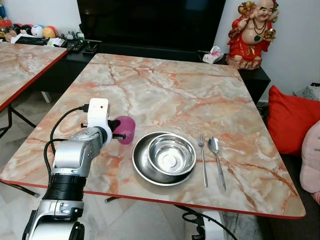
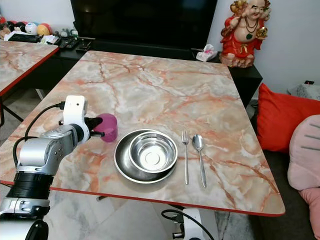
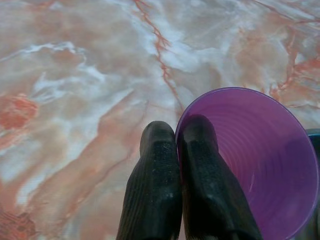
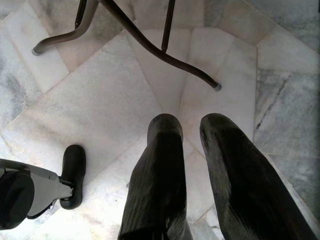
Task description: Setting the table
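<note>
A: The left gripper (image 3: 177, 145) is pinching the purple cup's (image 3: 260, 165) rim; the picture's edge is cutting off the cup's far side, and its base is lying out of sight.

B: From the head views, the gripper's fingers are covering part of that cup, and the bowl (image 1: 171, 155) is hiding the middle of the plate (image 1: 142, 167).

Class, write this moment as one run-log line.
left gripper: shut on purple cup rim | cup: beside bowl | right gripper: idle, open
</note>
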`<state>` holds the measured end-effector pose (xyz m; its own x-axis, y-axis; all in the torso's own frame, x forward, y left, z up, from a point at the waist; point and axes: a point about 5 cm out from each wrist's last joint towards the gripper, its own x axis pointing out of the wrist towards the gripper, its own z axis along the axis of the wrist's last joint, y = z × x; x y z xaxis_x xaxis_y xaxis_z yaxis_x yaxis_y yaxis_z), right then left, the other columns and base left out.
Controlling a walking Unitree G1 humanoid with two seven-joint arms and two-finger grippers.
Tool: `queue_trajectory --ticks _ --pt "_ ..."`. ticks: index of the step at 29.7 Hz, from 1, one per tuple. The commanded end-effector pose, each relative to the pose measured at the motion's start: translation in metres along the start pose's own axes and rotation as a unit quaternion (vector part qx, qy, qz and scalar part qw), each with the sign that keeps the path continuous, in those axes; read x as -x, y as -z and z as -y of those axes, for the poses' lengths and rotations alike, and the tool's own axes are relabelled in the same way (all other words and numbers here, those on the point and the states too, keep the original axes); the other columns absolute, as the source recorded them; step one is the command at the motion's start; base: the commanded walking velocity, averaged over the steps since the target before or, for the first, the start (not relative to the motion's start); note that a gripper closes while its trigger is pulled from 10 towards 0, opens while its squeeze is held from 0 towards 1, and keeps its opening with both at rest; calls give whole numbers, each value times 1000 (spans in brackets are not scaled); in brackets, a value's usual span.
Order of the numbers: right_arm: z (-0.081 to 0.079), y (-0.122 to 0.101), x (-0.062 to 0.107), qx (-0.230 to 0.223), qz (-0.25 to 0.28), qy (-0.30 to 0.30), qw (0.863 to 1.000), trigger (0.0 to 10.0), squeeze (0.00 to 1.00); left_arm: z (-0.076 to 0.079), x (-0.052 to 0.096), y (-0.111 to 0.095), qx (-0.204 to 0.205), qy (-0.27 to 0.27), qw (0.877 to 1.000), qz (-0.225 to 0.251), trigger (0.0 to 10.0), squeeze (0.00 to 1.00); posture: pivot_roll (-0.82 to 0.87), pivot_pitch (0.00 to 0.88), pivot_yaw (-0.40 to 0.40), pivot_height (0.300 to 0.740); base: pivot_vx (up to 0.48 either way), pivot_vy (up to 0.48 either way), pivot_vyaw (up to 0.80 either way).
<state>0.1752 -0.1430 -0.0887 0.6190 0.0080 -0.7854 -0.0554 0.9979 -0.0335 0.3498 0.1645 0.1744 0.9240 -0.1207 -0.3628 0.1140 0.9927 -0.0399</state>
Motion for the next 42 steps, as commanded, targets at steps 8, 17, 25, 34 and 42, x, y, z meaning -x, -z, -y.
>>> queue_trajectory --ticks 8,17,25,34,42 --pt "3 0 0 -4 -1 4 1000 10000 0 2 -3 -1 11 -9 1000 0 10000 0 142 2 -57 740 0 0 0" --pt "2 1 0 -4 -2 3 1000 10000 0 1 -4 3 18 -19 1000 -4 10000 0 142 0 -57 740 0 0 0" --pt "2 3 1 -5 -4 2 1000 10000 0 -1 -4 6 16 -27 999 -8 10000 0 141 0 -57 740 0 0 0" --pt "2 3 1 -4 -5 1 1000 10000 0 -1 -5 8 20 -27 999 -11 10000 55 138 0 -58 740 0 0 0" --pt "2 4 1 -3 -5 0 1000 10000 0 -1 -5 9 27 -27 999 -10 10000 800 140 0 -59 740 0 0 0"
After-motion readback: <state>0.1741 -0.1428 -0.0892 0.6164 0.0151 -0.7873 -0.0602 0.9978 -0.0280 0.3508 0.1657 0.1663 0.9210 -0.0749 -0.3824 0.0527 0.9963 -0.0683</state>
